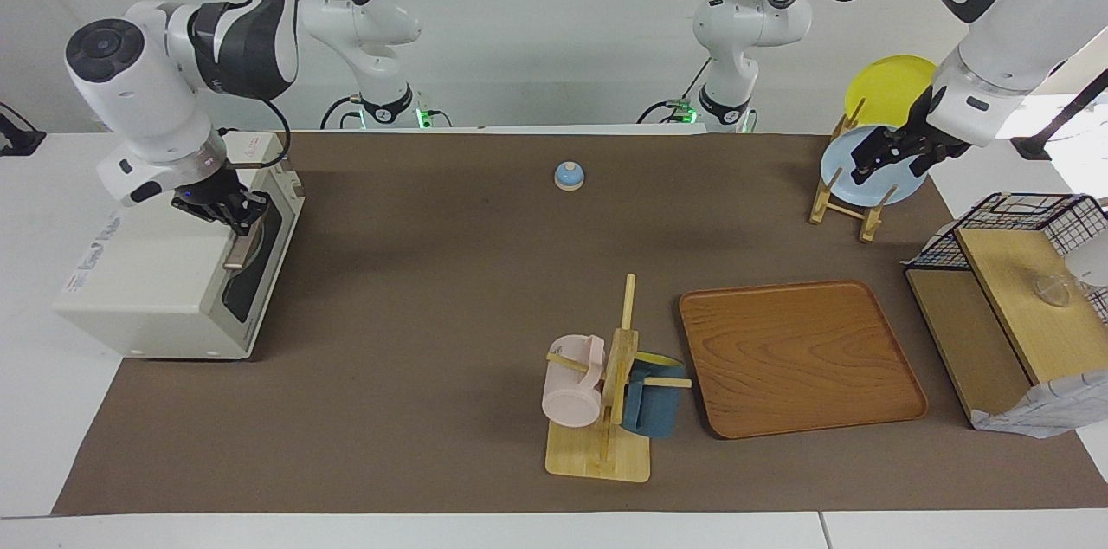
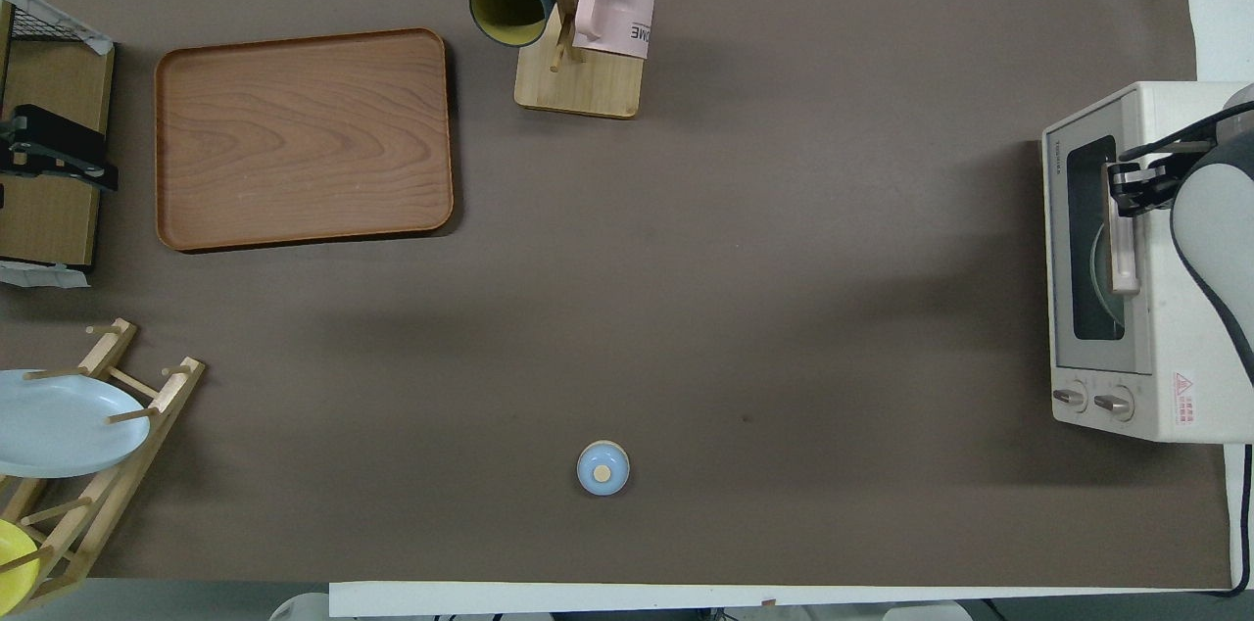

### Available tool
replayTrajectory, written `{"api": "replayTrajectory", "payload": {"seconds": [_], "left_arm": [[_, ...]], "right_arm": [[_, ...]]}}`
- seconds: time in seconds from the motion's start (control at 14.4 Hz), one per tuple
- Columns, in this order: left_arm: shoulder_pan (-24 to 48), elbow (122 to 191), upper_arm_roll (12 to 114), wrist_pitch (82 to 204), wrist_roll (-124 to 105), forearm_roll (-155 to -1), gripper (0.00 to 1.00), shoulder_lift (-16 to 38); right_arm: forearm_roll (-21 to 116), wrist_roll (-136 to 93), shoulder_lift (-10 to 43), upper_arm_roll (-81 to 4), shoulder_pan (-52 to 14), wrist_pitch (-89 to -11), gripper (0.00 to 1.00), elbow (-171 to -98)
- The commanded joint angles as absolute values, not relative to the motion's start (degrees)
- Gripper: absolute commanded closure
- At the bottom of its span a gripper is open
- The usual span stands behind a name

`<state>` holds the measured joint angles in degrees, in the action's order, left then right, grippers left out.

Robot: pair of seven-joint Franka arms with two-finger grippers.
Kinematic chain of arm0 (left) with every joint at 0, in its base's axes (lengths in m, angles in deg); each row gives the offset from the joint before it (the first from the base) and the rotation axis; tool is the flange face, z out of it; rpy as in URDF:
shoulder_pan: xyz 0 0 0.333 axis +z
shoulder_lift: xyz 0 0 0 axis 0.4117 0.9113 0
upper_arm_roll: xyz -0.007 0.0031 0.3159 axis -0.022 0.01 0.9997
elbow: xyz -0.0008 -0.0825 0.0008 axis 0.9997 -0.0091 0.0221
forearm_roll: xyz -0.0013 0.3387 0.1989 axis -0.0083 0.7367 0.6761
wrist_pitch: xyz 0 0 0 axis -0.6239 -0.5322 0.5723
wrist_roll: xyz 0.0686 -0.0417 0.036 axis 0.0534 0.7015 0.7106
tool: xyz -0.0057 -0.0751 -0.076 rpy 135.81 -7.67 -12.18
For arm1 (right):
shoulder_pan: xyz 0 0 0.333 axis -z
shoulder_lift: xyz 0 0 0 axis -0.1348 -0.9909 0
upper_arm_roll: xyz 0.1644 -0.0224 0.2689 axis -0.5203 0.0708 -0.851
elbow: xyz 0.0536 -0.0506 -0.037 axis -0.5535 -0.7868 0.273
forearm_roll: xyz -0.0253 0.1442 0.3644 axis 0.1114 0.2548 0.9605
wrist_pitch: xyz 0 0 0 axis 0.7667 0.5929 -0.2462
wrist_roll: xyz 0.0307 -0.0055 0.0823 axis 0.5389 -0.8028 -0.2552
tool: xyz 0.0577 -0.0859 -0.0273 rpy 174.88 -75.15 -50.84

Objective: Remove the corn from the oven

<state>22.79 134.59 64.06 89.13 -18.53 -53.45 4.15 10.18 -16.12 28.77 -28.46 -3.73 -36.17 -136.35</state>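
The right gripper (image 1: 232, 216) clasps the handle (image 2: 1123, 229) of the shut oven (image 1: 164, 289), ready to open it; corn unseen.

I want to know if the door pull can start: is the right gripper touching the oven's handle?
Touching. In the overhead view the right gripper has its fingers on the handle of the oven, no gap showing.

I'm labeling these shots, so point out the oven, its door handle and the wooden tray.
oven (image 2: 1166, 102): overhead view, cream top panel.
door handle (image 2: 1124, 259): overhead view, lower stretch of the tan bar.
wooden tray (image 1: 801, 358): facing view, middle of its bare floor.
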Motion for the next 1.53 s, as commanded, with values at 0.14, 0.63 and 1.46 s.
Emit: {"api": "replayTrajectory", "payload": {"seconds": [0.14, 0.63, 1.46], "left_arm": [[23.17, 135.83, 63.93, 88.64, -18.74, -53.47, 0.0, 2.97], [23.17, 135.83, 63.93, 88.64, -18.74, -53.47, 0.0, 2.97], [23.17, 135.74, 63.93, 88.64, -18.74, -53.47, 0.0, 2.88]], "right_arm": [[8.82, -16.57, 29.39, -28.51, -3.53, -39.54, 1.0, -140.56], [9.34, -10.86, 24.04, -28.6, -8.7, -49.64, 1.0, -144.09], [16.11, -0.66, 16.2, -28.77, -17.5, -58.09, 0.87, -140.76]]}}
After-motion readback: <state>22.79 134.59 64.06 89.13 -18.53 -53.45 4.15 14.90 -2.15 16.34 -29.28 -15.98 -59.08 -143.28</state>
